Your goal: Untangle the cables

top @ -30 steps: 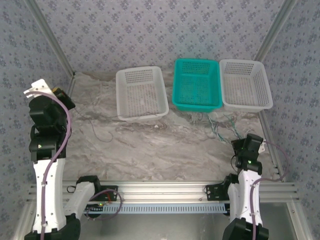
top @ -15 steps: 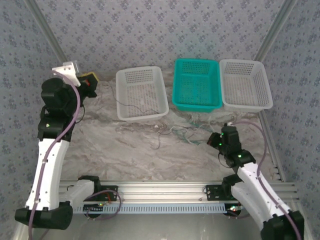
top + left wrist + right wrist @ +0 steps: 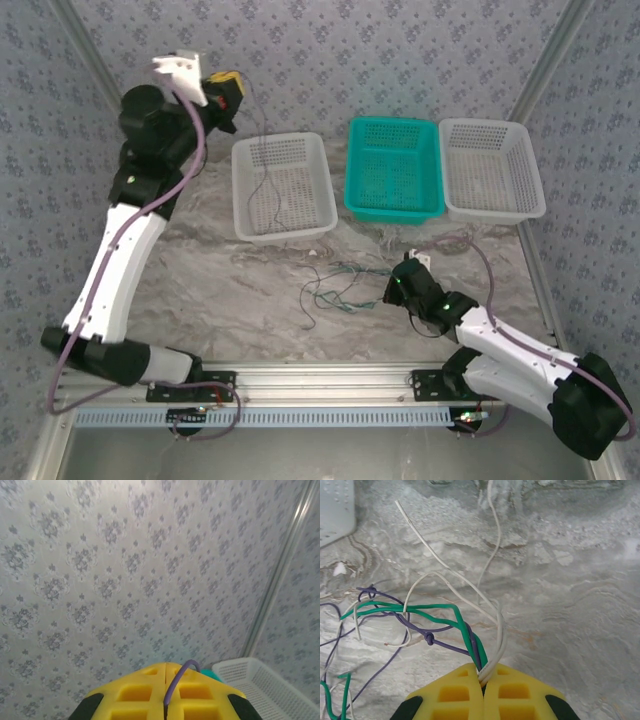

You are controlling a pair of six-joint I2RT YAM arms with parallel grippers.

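Jaws clamped on both arms — left gripper (image 3: 165,677) high on a purple cable (image 3: 181,670) hanging toward the left white basket (image 3: 238,195), right gripper (image 3: 482,677) low on the green, purple and cream cables (image 3: 420,607) bunched on the marble table (image 3: 570,580); a hard pull apart could cinch the purple knot (image 3: 429,640) — no writing legible.
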